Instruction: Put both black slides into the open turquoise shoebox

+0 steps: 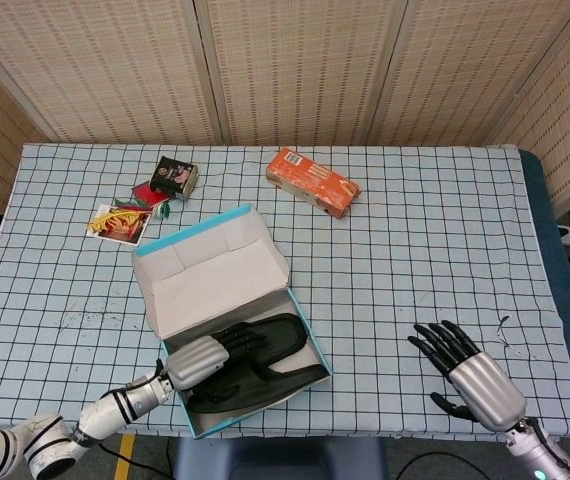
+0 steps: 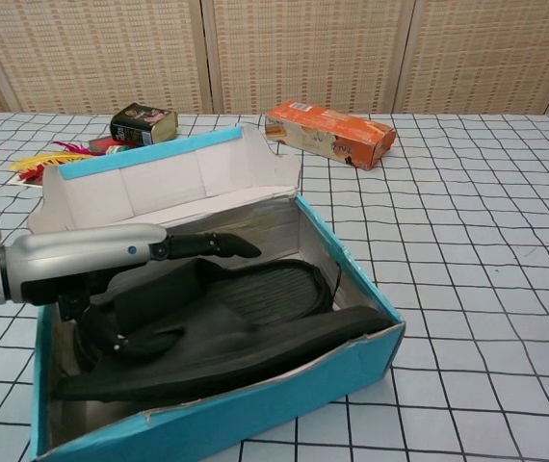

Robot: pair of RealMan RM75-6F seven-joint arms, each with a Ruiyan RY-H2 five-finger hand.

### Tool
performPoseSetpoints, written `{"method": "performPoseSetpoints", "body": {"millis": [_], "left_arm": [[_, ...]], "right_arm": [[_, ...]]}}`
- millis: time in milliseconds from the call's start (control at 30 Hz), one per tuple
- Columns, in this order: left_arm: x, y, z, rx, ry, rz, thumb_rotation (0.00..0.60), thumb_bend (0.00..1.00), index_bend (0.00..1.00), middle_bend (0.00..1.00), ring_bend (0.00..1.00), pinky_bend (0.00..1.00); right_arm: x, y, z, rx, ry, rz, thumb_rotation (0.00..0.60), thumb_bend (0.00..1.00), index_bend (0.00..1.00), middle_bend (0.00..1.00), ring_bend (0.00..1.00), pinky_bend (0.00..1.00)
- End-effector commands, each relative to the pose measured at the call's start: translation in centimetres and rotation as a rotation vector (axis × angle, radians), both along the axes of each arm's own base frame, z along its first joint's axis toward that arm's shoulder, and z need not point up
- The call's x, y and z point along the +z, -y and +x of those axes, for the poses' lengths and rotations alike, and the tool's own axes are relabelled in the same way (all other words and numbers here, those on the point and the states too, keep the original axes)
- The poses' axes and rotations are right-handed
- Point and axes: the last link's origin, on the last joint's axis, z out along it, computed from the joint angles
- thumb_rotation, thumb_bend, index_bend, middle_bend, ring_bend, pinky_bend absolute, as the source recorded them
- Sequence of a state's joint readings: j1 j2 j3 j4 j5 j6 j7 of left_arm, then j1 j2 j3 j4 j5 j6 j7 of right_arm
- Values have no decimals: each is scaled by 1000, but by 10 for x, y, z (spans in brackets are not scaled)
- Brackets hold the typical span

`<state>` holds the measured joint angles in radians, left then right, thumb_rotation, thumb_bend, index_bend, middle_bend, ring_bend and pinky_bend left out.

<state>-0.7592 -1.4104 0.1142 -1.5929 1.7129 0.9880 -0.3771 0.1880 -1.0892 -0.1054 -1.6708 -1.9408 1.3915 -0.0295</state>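
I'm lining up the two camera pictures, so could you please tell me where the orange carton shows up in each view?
Head view: the orange carton lies on the checked cloth in the upper middle, up and right of the open shoebox.
Chest view: the same carton lies near the top, right of centre, behind the shoebox.
Shared landmark: the shoebox's raised lid, with the carton beyond its right end in both.

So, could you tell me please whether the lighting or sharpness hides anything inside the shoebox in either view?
Head view: even light, soft shadows, sharp, but the black slides merge into one dark mass under the left hand. Chest view: the shoebox is sharp and close, and the ribbed footbed shows; the black fingers blend with the slides beneath.
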Motion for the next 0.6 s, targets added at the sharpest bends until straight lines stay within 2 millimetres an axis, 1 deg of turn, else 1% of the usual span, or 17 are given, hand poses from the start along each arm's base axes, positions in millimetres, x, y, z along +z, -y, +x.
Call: {"method": "performPoseSetpoints", "body": {"millis": [33, 133, 267, 433, 600], "left_arm": [[-1, 1, 2, -1, 2, 0, 600, 453, 0, 0, 0, 43], [-2, 1, 2, -1, -4, 3, 600, 455, 0, 0, 0, 43], [-1, -1, 2, 3, -4, 21, 600, 454, 0, 0, 0, 43], [1, -4, 0, 14, -3, 38, 600, 453, 0, 0, 0, 43], [2, -5, 0, 14, -5, 41, 600, 453, 0, 0, 0, 43]], "right_arm": [[-31, 8, 34, 146, -37, 76, 600, 172, 0, 0, 0, 0], [-51, 16, 48, 189, -78, 135, 600, 173, 0, 0, 0, 0], [-75, 22, 61, 215, -109, 185, 600, 173, 0, 0, 0, 0], [-92, 23, 68, 214, -126, 216, 600, 173, 0, 0, 0, 0], [-106, 29, 74, 208, -134, 226, 600, 173, 0, 0, 0, 0]]}}
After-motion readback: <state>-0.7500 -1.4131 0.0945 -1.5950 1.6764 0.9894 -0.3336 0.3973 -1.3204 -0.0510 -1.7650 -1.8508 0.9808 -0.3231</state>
